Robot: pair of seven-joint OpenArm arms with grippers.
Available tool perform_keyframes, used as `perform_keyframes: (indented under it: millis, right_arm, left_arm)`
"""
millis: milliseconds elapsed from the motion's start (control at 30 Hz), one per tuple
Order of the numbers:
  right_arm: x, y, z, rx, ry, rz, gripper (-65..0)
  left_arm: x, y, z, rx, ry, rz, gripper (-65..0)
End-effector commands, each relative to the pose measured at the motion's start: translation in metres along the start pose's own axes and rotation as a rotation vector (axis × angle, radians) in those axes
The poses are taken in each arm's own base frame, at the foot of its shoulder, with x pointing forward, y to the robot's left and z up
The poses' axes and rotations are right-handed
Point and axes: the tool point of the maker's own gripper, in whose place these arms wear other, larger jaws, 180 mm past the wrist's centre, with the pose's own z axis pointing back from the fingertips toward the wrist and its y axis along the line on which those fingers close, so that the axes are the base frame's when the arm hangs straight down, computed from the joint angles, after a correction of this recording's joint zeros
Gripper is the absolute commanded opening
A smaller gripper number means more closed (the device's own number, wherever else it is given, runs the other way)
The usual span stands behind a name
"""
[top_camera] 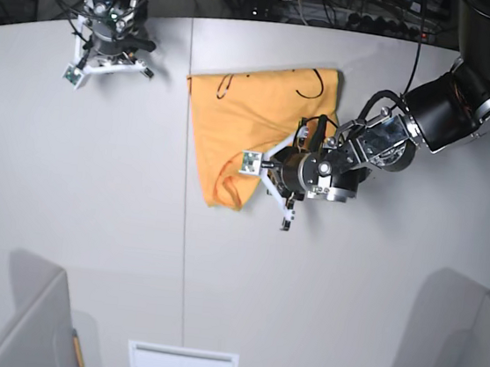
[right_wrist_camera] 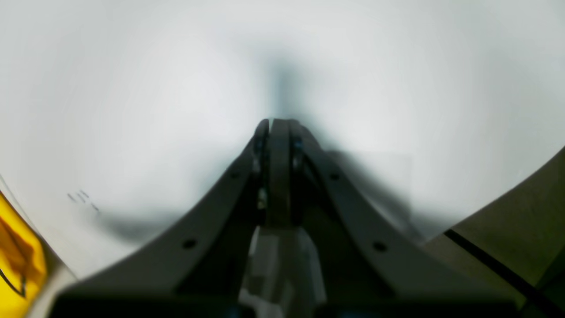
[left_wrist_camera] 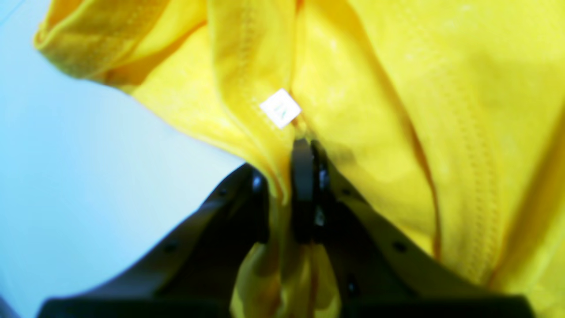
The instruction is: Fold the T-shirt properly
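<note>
Left gripper (left_wrist_camera: 304,145) is closed on a fold of the large yellow-orange cotton T-shirt (top_camera: 243,121), which lies bunched on the wide white table (top_camera: 90,219). Right gripper (right_wrist_camera: 278,126) is closed on nothing, well apart from the shirt.

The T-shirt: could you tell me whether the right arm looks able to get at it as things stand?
Probably yes. The right gripper hangs shut and empty over bare table, apart from the T-shirt, with nothing between them. The left gripper holds the far side, so the near edge looks free.
</note>
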Motion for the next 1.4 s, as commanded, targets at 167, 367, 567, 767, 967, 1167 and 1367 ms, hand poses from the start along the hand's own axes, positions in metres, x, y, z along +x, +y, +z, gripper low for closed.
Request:
perform_keyframes:
  millis: [167, 367, 567, 767, 967, 1167, 1367]
  right_arm:
    - [0.002, 0.002, 0.003, 0.011, -0.01, -0.001, -65.0]
    - [0.001, 0.002, 0.003, 0.011, -0.006, 0.0, -65.0]
    - [0.0, 0.002, 0.003, 0.01, -0.004, 0.002, -65.0]
    - [-0.005, 0.014, 0.005, 0.041, 0.006, 0.023, -65.0]
    - [-0.013, 0.024, 0.007, 0.07, 0.019, 0.052, -65.0]
    - [-0.007, 0.019, 0.008, 0.065, -0.029, 0.071, -65.0]
    - [0.003, 0.018, 0.026, 0.135, -0.213, 0.251, -65.0]
  left_arm:
    - [-0.005, -0.013, -0.001, -0.061, 0.021, -0.018, -65.0]
    - [-0.005, -0.009, 0.0, -0.054, 0.021, -0.021, -65.0]
    - [-0.005, 0.002, 0.004, -0.034, 0.025, -0.027, -65.0]
    - [-0.002, 0.014, 0.008, -0.013, 0.019, -0.029, -35.1]
    - [0.026, 0.056, 0.032, 0.11, -0.072, 0.003, -18.4]
    - [0.045, 0.095, 0.078, 0.276, -0.186, 0.066, -18.4]
    - [0.036, 0.101, 0.132, 0.457, -0.294, 0.218, -18.6]
